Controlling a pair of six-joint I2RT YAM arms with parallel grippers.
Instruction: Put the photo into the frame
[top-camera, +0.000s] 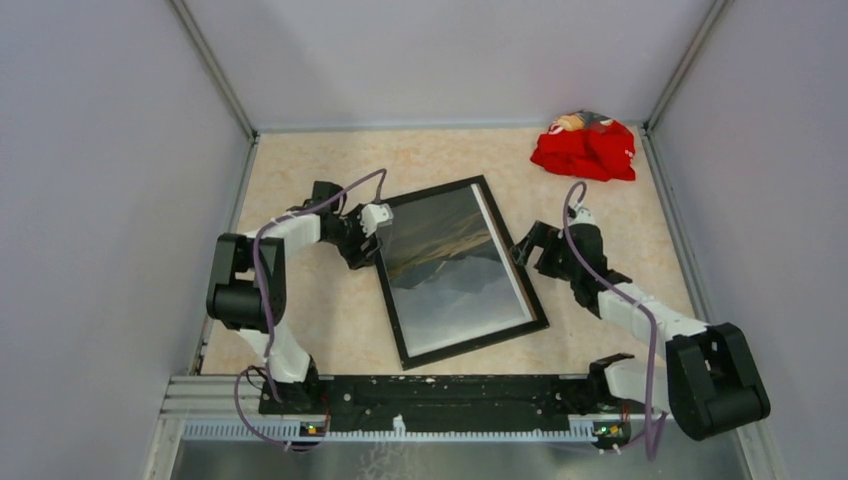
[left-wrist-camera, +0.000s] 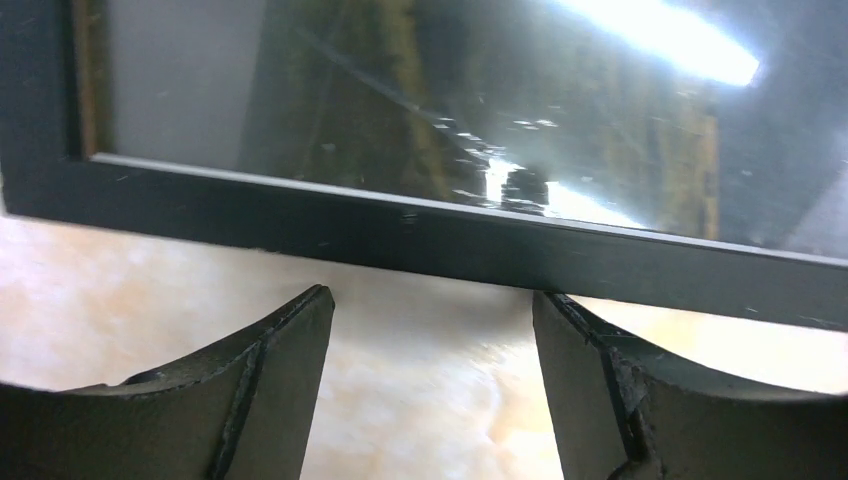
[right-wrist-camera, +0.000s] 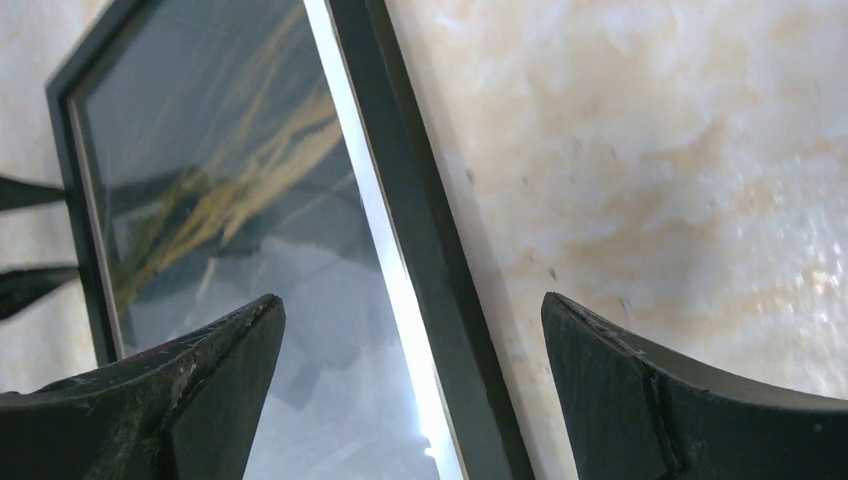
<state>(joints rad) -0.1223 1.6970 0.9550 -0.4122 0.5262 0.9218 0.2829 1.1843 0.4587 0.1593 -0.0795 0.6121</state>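
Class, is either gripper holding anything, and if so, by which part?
Nothing is held. Both the left gripper and the right gripper are open, one at each long edge of the frame, clamping neither.

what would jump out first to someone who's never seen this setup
A big black frame lies flat in the middle of the table, face up, with the misty mountain photo showing behind its glossy front. The left gripper and right gripper sit at its two long sides, jaws open and empty. A crumpled red bundle lies in the far right corner.
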